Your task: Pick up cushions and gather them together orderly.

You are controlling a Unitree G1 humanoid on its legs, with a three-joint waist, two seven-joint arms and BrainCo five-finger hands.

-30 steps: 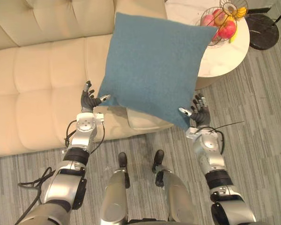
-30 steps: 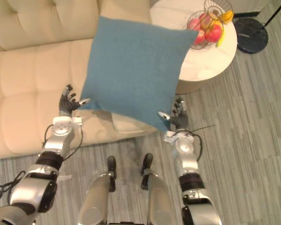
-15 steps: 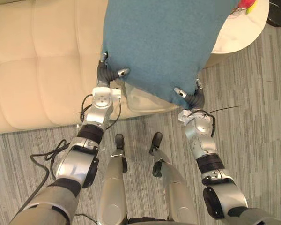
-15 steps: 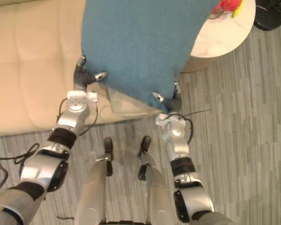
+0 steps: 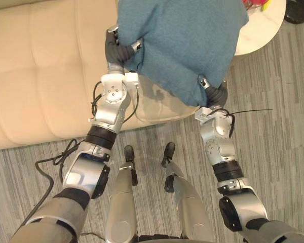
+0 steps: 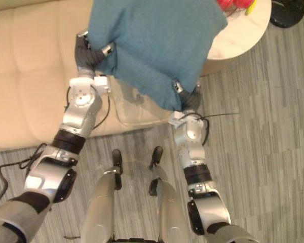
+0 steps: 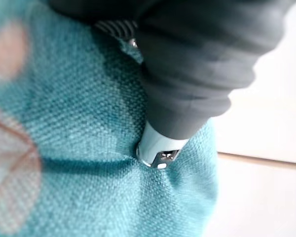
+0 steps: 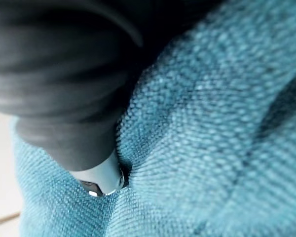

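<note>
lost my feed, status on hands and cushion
Grip: left hand and right hand shut on cushion. Held over sofa edge. Round table close at right.

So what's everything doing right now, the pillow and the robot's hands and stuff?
Blue cushion: held up in the air by two corners, fabric bunched.
Left hand: curled round the cushion's left corner.
Right hand: pinching the cushion's lowest corner.
Sofa: below the raised cushion.
Round table: standing beside the sofa, partly hidden by the cushion.

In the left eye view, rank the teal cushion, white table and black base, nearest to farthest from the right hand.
1. teal cushion, pinched in the right hand.
2. white table, beyond the hand, to the right.
3. black base, far right corner.
</note>
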